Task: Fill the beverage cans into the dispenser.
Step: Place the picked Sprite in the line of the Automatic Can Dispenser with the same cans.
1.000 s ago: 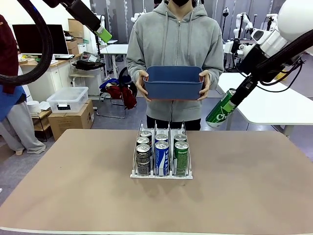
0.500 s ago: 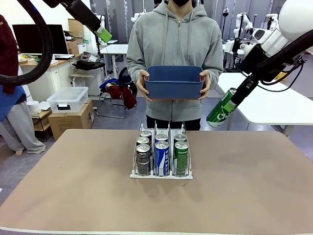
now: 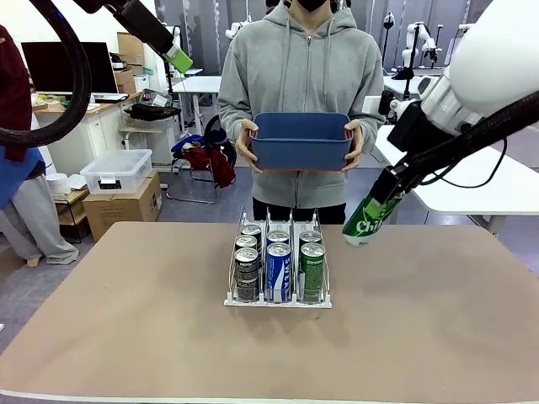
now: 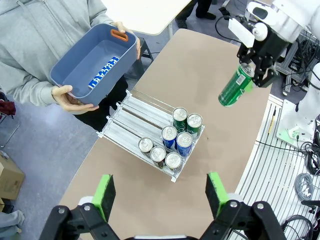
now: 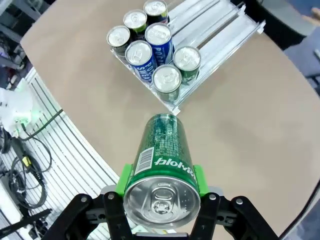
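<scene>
at the centre of the table, the dispenser stands with its three lanes running toward the person at the far side. seven cans stand upright at its near end: three dark cans in the left lane, two blue-and-white cans in the middle lane, two green cans in the right lane. the far halves of all three lanes lie bare.

right gripper: clamped on a further green can, green pads pressed on either side of the can's upper body near the silver top. the can hangs tilted in the air, base pointing down and toward the dispenser, top toward the wrist. it sits to the right of the dispenser, above the table, touching neither.

left gripper: released, fingers spread wide with nothing between them. it is raised high over the left side of the table, well apart from the dispenser, looking down on it.

person: both hands grip the ends of a blue bin, held at waist height beyond the table's far edge. one loose can, blue and white, lies on its side on the bin floor.
</scene>
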{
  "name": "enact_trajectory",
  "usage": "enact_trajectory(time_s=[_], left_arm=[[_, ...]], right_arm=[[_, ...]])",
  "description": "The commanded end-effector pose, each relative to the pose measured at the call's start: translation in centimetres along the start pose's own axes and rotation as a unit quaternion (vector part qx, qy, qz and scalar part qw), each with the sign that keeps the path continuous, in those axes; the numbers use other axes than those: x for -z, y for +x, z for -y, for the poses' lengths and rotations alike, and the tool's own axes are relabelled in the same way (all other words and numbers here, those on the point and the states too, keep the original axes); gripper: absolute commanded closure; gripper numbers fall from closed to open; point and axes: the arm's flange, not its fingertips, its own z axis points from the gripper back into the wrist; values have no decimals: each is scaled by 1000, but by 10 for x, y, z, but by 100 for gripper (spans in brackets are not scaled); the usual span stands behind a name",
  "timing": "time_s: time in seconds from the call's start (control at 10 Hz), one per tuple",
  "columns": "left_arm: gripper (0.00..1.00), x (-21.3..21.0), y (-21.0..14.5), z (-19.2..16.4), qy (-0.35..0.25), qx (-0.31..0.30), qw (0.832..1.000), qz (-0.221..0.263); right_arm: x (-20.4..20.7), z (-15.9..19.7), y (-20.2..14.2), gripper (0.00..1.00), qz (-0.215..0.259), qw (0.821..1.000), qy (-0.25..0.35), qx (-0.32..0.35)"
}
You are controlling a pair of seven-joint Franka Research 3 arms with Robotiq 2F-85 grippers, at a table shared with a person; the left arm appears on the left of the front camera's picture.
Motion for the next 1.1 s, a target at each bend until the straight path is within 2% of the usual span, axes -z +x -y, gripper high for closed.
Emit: enact_trajectory(time_s=[0.0, 0.3, 0.7, 1.0], left_arm=[[4, 0, -2, -2, -2, -2, 1000, 0], [4, 0, -2, -2, -2, -2, 1000, 0], [4, 0, -2, -2, -2, -2, 1000, 0], [4, 0, -2, -2, -2, -2, 1000, 0]], right_arm=[[7, -18, -9, 42, 1, 1000, -11, 28], [36, -31, -11, 42, 23, 998, -38, 50], [85, -37, -9, 42, -11, 998, -47, 35], [107, -41, -6, 42, 17, 997, -66, 39]])
